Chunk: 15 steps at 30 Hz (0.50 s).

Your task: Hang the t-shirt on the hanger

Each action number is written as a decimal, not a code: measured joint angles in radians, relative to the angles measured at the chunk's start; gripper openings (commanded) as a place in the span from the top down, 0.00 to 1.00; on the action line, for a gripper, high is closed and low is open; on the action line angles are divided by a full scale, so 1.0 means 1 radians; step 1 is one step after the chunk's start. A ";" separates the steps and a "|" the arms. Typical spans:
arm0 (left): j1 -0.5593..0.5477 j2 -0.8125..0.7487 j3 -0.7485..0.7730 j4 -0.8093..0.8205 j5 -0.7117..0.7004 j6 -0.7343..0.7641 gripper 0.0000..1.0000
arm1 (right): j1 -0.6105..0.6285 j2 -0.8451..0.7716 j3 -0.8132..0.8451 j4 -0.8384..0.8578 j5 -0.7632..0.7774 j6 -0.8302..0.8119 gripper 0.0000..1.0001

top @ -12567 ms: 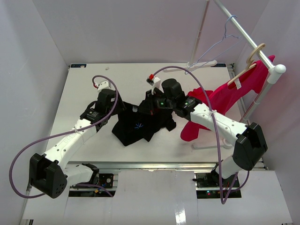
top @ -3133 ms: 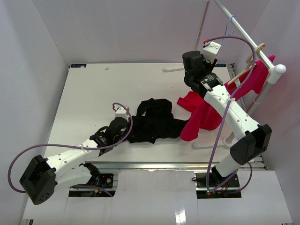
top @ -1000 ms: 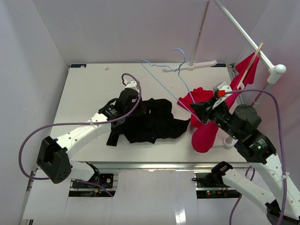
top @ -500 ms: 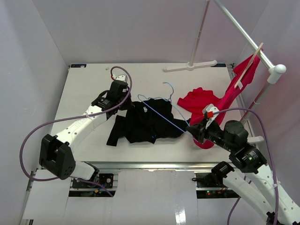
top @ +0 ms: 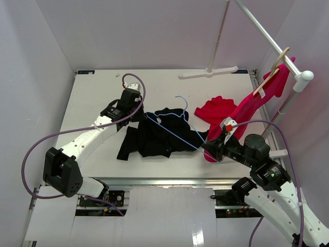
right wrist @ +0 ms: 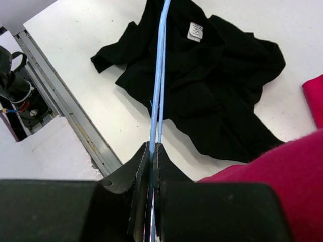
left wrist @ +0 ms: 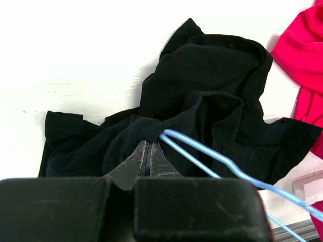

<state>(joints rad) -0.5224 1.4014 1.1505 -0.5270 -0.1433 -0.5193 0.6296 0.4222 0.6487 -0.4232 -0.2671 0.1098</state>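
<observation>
The black t-shirt [top: 164,138] lies crumpled mid-table, its white label [right wrist: 195,30] showing at the neck. My left gripper [top: 140,116] is shut on a fold of the t-shirt's upper left edge [left wrist: 148,143]. The light-blue wire hanger [top: 175,131] slants across the t-shirt, hook pointing away. My right gripper [top: 206,146] is shut on the hanger's near end, the two wires pinched between its fingertips [right wrist: 152,147]. The hanger's far corner [left wrist: 166,134] sits right beside the left fingertips, against the raised fold of the t-shirt [left wrist: 217,75].
A red shirt [top: 220,109] lies heaped to the right of the black one and reaches up to a wooden hanger [top: 267,82] on the rack's rail [top: 267,35]. The rack's white foot [top: 208,73] stands at the table's back edge. The table's front rail [right wrist: 60,101] runs below.
The right gripper has brought the hanger over from the rack until its corner meets the fold held by the left gripper. The left gripper shifted slightly to the right.
</observation>
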 measured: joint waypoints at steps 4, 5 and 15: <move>0.000 -0.001 0.003 -0.001 0.000 0.004 1.00 | 0.000 0.023 -0.005 0.001 -0.009 0.011 0.92; 0.000 -0.002 0.003 -0.001 0.000 0.005 1.00 | 0.000 0.024 -0.008 0.001 -0.009 0.013 0.92; 0.000 -0.031 0.036 -0.018 0.070 0.064 1.00 | 0.000 0.026 -0.026 0.026 -0.046 0.014 0.92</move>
<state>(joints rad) -0.5224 1.3702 1.1866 -0.5454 -0.0730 -0.4554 0.6296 0.4485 0.6231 -0.3976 -0.3127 0.1238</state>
